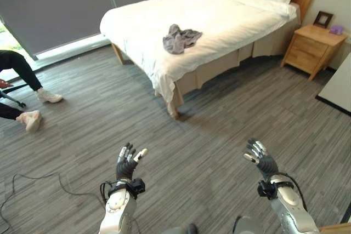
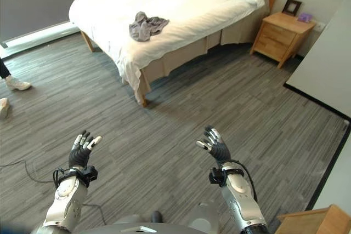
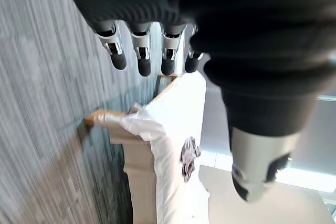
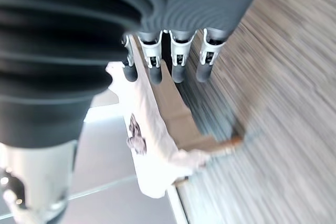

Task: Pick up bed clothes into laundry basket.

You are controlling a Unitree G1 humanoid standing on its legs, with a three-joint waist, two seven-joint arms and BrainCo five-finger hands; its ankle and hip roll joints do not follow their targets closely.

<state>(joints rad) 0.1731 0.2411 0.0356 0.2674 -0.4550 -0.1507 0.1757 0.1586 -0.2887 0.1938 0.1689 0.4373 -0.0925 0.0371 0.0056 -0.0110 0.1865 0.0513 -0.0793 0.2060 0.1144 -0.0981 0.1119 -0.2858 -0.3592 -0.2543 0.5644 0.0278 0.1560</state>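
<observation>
A crumpled grey garment (image 1: 180, 38) lies on the white bed (image 1: 230, 20), near the foot end; it also shows as the garment (image 3: 189, 156) past my left fingers and the garment (image 4: 135, 136) past my right fingers. My left hand (image 1: 128, 164) is raised over the floor at lower left, open with fingers spread, holding nothing. My right hand (image 1: 260, 158) hovers at lower right, also open and empty. Both hands are well short of the bed, with bare floor between.
A wooden nightstand (image 1: 312, 47) with a picture frame stands right of the bed. A person's legs and shoes (image 1: 33, 105) show at the far left by the window. A white panel edge (image 1: 337, 89) lies at the right.
</observation>
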